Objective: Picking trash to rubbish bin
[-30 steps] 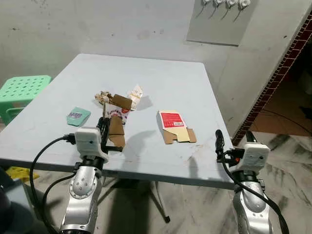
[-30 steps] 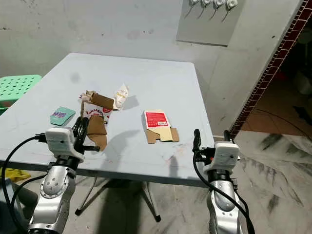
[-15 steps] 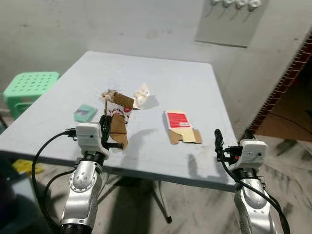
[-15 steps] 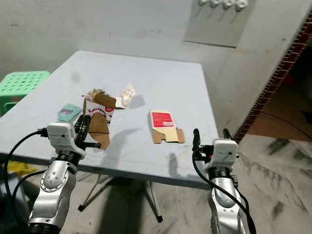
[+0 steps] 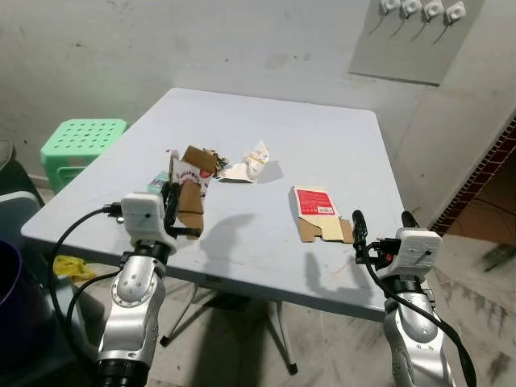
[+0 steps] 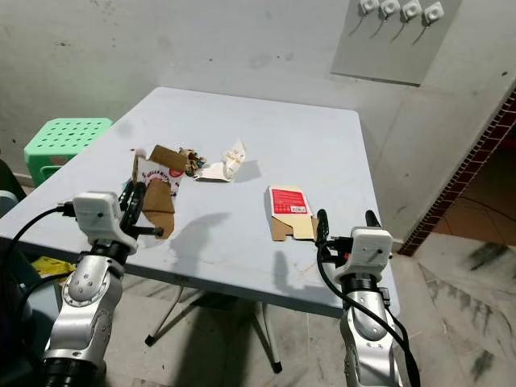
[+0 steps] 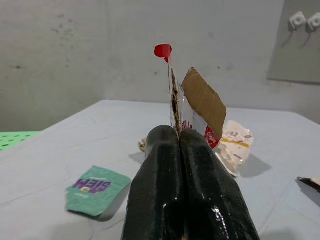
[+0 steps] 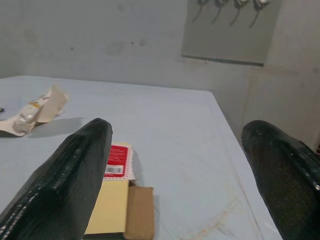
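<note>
One grey folding table (image 5: 322, 145) stands against a stained wall, a green stool (image 5: 81, 141) beside it. Left gripper (image 5: 172, 208), raised over the near edge, pinches a torn cardboard box (image 7: 197, 107). Right gripper (image 5: 379, 226), fingers spread, hovers just short of a flattened red carton (image 5: 316, 211).

A plain room in a home is showing here: a grey folding table (image 5: 266, 153) is standing against a stained bare wall (image 5: 161, 40), a green plastic stool (image 5: 81, 139) is sitting beside it, marbled floor tiles (image 5: 476, 282) are spreading below, and wall sockets (image 5: 419, 8) are hanging above.
</note>
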`<state>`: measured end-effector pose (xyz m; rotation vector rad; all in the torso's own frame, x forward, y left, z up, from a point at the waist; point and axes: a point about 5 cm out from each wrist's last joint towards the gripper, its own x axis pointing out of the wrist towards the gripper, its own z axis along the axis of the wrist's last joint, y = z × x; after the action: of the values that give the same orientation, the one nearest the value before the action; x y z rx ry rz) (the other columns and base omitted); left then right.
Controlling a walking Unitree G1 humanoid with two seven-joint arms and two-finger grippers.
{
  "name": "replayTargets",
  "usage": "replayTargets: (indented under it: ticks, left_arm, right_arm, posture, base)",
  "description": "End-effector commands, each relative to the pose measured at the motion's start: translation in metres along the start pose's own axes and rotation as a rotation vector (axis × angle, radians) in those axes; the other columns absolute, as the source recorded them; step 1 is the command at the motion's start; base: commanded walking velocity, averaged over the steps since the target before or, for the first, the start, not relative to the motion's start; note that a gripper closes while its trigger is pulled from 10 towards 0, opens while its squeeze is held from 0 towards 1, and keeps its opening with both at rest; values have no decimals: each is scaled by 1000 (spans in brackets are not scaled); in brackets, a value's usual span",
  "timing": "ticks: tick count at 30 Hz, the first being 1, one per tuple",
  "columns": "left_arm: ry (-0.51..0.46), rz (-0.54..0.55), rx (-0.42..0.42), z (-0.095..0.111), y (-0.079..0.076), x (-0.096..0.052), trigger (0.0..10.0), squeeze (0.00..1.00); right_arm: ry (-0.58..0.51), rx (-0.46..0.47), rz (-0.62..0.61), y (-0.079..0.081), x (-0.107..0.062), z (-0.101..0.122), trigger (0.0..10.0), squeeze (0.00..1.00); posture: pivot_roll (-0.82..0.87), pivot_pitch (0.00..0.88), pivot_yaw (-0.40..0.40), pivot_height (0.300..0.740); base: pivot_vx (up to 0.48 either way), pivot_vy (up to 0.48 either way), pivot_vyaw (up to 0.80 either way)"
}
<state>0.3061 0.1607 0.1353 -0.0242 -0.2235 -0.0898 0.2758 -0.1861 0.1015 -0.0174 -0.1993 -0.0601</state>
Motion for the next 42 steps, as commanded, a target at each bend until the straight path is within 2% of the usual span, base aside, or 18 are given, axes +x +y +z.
replayTargets:
  ticks: [1, 10, 18, 23, 32, 38, 42]
  left_arm:
    - [15, -23, 0, -1, -3, 3, 10000, 0]
    - [34, -78, -6, -3, -11, 14, 10000, 0]
    - [38, -103, -29, -3, -16, 24, 10000, 0]
    - [41, -95, -42, -5, -17, 22, 10000, 0]
    - [42, -73, -51, -6, -14, 22, 10000, 0]
    - [50, -76, -72, -8, -14, 20, 10000, 0]
    - [58, -72, -68, -9, -13, 19, 10000, 0]
  right_arm:
    - [-19, -12, -10, -4, 1, 5, 10000, 0]
    - [-29, -25, -49, -9, -7, 6, 10000, 0]
    - [-30, -40, -53, -9, -10, 8, 10000, 0]
    - [-23, -49, -56, -11, -9, 7, 10000, 0]
    - [-24, -80, -19, -5, -1, 10, 10000, 0]
    - [-19, -58, -20, -5, 0, 8, 10000, 0]
    - [-15, -55, -18, -5, 0, 8, 10000, 0]
  posture:
    - [-19, 0, 2, 740]
    - [-91, 0, 60, 740]
    - [-117, 0, 68, 740]
    - [-108, 0, 49, 740]
    - [-87, 0, 27, 740]
    - [-80, 0, 22, 740]
    - [-72, 0, 15, 740]
  base:
    - [0, 0, 0]
    - [0, 0, 0]
    - [0, 0, 0]
    - [0, 0, 0]
    - [0, 0, 0]
    - [0, 0, 0]
    - [0, 338, 0]
